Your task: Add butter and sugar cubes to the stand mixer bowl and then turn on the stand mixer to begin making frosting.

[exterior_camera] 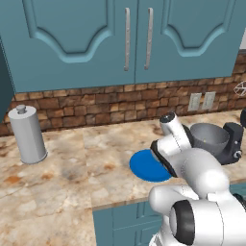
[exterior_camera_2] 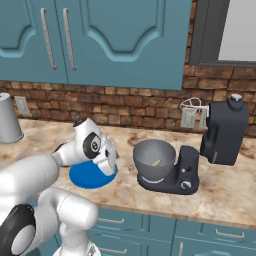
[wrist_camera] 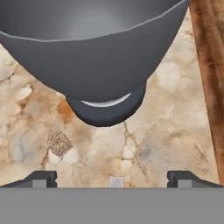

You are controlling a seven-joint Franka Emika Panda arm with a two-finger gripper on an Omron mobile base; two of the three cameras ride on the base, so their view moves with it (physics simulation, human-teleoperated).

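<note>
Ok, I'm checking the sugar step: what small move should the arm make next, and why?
Probably lower the open fingers onto the small pale cube and close. It lies on the counter midway between them, near the stand mixer bowl, where a yellowish stick, likely the butter, already lies.

Glossy white arm (exterior_camera: 202, 178) (dark joints)

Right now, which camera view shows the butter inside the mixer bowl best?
The right base view: it looks down into the stand mixer bowl, where the butter lies. The left base view shows the bowl's inside but no clear stick. The hand view shows mostly the bowl's outer wall.
</note>
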